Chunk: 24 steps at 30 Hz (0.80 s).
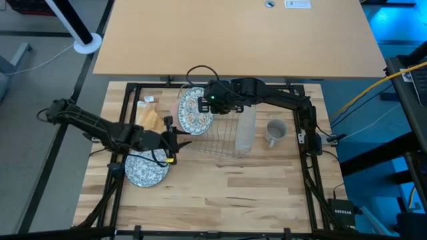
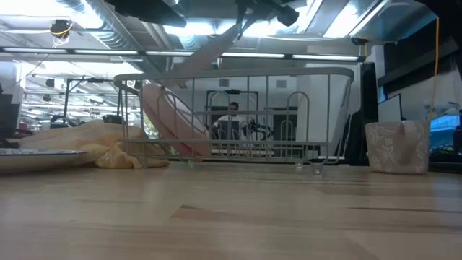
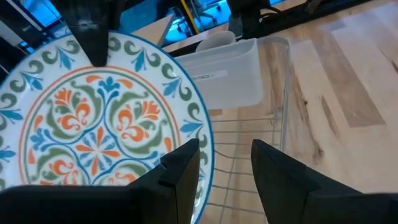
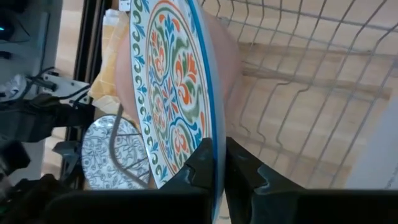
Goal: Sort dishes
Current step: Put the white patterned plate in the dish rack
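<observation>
My right gripper (image 1: 208,102) is shut on a plate with an orange, green and blue pattern (image 1: 195,111), held on edge over the left end of the silver wire rack (image 1: 223,137). A pink plate (image 2: 173,119) leans in the rack behind it. My left gripper (image 3: 227,168) is open and empty beside the rack's left end (image 1: 179,137). A second plate with a blue-grey pattern (image 1: 147,168) lies flat on the table under the left arm. A grey mug (image 1: 275,131) stands right of the rack. My right gripper pinches the patterned plate's rim (image 4: 214,163) between its two fingers, one on the patterned face and one on the back. The fingers come from the table's right side. The plate stands on edge, tilted, over the rack; whether its lower rim touches the rack I cannot tell.
A yellow-tan cloth (image 1: 151,119) lies left of the rack. A clear white cutlery holder (image 1: 245,130) hangs on the rack's right end. Bare wood lies toward the table's near edge (image 1: 227,193). A person sits in the room beyond (image 2: 232,119).
</observation>
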Tool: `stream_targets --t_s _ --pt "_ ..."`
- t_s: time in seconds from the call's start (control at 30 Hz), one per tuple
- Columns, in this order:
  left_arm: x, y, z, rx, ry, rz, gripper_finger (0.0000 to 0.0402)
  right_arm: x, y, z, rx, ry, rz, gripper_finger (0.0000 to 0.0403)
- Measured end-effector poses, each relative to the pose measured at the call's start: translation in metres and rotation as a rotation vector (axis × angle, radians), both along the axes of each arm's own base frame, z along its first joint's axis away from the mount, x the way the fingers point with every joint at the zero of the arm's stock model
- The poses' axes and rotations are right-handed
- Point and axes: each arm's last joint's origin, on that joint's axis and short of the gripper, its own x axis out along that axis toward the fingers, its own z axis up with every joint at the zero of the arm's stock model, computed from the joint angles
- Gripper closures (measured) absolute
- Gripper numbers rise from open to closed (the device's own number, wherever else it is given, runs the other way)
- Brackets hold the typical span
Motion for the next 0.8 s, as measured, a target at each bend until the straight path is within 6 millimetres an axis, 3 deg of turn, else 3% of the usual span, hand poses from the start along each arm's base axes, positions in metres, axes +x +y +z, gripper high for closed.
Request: stream_targets --t_s 0.43,0.6,0.8 --pt "-0.006 -0.025 -0.003 0.134 0.041 -0.086 0.0265 0.001 0.003 0.0 0.07 -0.013 0.038 0.0385" --pt "0.0 -0.035 -0.017 0.222 0.103 -0.08 0.0265 0.001 0.004 0.0 0.107 -0.019 0.061 0.0385" --pt "0.01 -0.041 -0.036 0.381 0.167 0.063 0.0265 0.001 0.005 0.0 0.138 -0.024 0.077 0.0385"
